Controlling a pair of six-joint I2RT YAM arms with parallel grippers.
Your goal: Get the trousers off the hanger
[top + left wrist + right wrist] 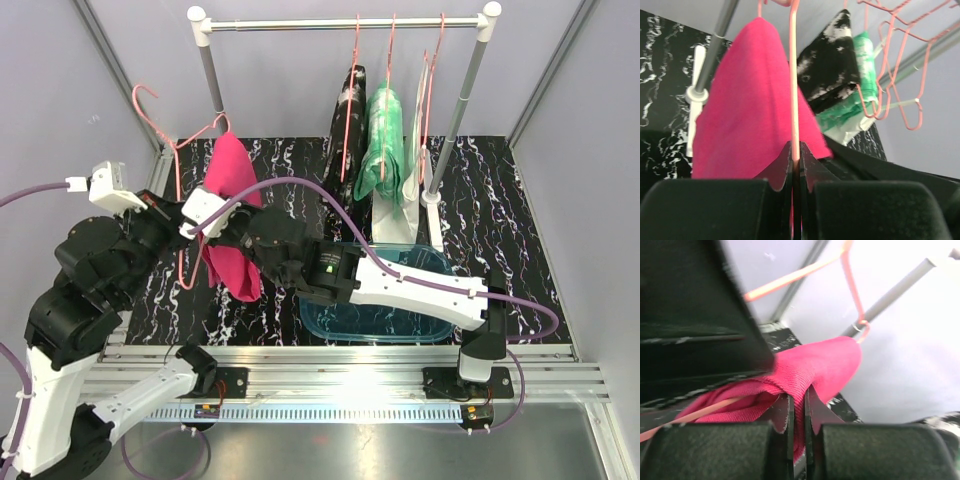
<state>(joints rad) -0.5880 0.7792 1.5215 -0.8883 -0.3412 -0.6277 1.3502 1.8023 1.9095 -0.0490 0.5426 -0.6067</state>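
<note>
Pull-off step: L claw (796, 165) clenched on pink hanger (794, 100); R claw (799, 405) pinching magenta trousers (825, 365) draped on hanger. Next: R drags fabric off hanger.

Your left arm (80, 290) is folded at the near left, with the wrist pointing far and to the right. The left gripper (796, 155) is closed on the hanger (794, 75) wire. Your right arm (410, 285) reaches high from the near right toward the left. The right gripper (798, 400) pinches a fold of the magenta trousers (825, 365). Both wrists are near each other.
</note>
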